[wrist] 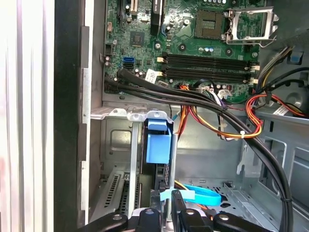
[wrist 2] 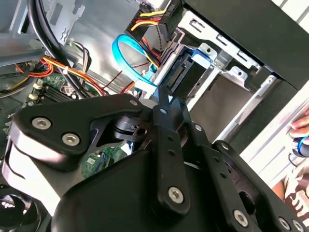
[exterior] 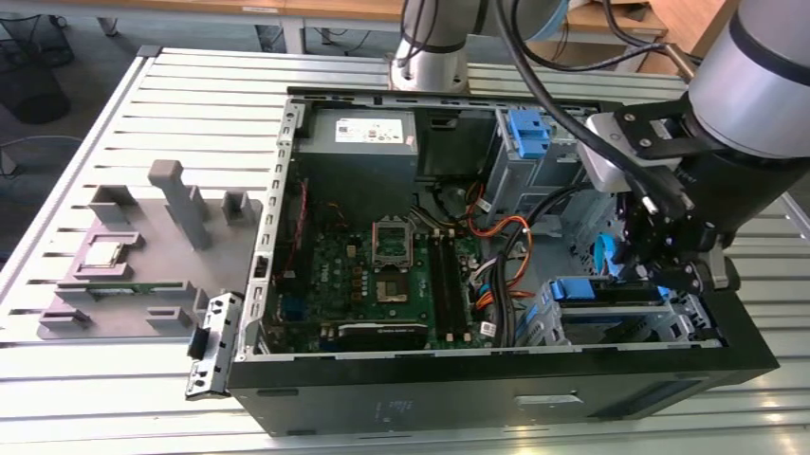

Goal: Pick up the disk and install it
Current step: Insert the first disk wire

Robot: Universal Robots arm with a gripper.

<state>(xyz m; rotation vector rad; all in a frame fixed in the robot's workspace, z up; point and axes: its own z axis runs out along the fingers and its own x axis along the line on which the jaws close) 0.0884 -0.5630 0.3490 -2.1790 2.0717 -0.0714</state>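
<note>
the gripper [exterior: 639, 277] reaches down into the open computer case [exterior: 506, 365], at the corner of the case nearest the camera on the exterior view's right, where a metal drive cage [exterior: 690, 318] sits. the disk [exterior: 585, 289] stands on edge in that cage, its bright blue carrier showing above the cage rim; in the first wrist view the disk [wrist: 158, 145] sits upright in a slot beside a grey cage wall, blue tab uppermost. the gripper [wrist: 172, 207] hangs just beside the disk's end, its two black fingers [wrist: 179, 215] drawn nearly together with only a sliver between them, and it cannot be told whether they pinch an edge of the carrier or merely touch it. in the second wrist view the gripper [wrist 2: 163, 99] points at the connector end of the disk [wrist 2: 190, 67]. a light blue flat cable [wrist: 200, 195] loops close by the fingers, touching them as far as can be seen. the motherboard [exterior: 379, 265] covers the case floor, well apart from the cage. a bare blue bracket [exterior: 529, 133] stands at the far edge of the case. outside the case, a grey fixture [exterior: 139, 256] rests on the slatted table [exterior: 190, 85] (a small chip [exterior: 104, 254] lies in it).
</note>
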